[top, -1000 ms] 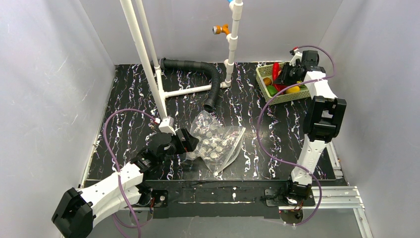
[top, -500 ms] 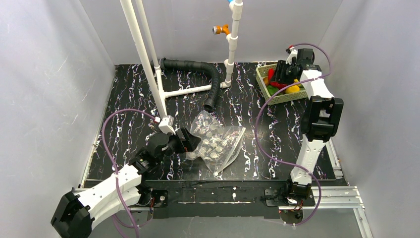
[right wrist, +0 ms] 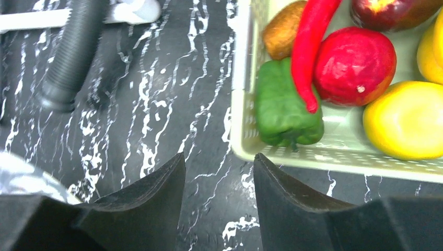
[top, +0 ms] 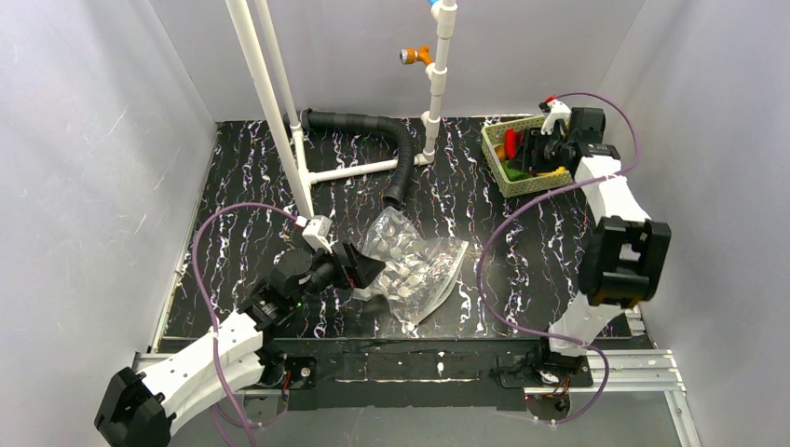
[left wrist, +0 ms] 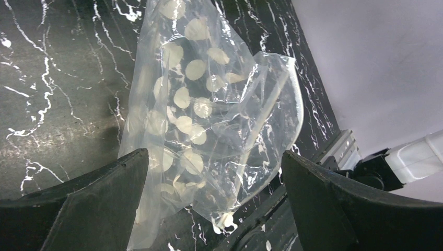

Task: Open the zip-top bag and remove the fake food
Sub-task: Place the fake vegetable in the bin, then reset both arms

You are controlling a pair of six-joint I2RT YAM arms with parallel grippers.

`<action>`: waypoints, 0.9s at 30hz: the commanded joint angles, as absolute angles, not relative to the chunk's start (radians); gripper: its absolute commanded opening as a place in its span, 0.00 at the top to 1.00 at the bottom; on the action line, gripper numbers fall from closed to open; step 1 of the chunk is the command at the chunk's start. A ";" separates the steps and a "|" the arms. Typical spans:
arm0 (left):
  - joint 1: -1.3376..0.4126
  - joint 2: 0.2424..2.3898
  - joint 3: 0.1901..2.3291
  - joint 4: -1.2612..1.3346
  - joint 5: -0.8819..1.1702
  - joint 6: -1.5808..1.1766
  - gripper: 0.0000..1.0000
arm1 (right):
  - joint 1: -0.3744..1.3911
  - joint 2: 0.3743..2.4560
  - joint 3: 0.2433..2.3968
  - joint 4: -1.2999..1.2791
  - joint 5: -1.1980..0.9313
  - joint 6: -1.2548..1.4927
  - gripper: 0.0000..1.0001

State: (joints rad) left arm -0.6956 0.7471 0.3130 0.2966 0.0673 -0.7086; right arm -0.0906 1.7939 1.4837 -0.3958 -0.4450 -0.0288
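Zip-top bag [left wrist: 209, 104] lies between the tips of left gripper [left wrist: 213, 154], which is fully spread and grips nothing; the bag's long axis runs straight away. Right gripper [right wrist: 218, 159] is part-open and empty.

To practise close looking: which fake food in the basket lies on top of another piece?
The red chili: the only long, thin piece, it lies draped over the green pepper.

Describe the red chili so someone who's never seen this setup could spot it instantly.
At the far right corner of the black marbled table sits a pale green basket. The chili lies inside, its tip resting on the green pepper, beside a red apple. It's the only long, thin, curved red piece.
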 commanded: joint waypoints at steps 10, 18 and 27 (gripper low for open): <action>-0.687 0.564 0.500 -0.146 -0.013 -0.517 0.02 | -0.092 1.263 1.175 -0.471 -0.851 -0.368 0.39; -0.687 0.451 0.620 -0.339 -0.012 -0.371 0.02 | -0.091 1.054 1.139 -0.767 -0.995 -0.608 0.30; -0.679 0.423 0.805 -0.505 -0.246 -0.300 0.02 | -0.239 0.912 1.196 -0.746 -0.830 -0.333 0.02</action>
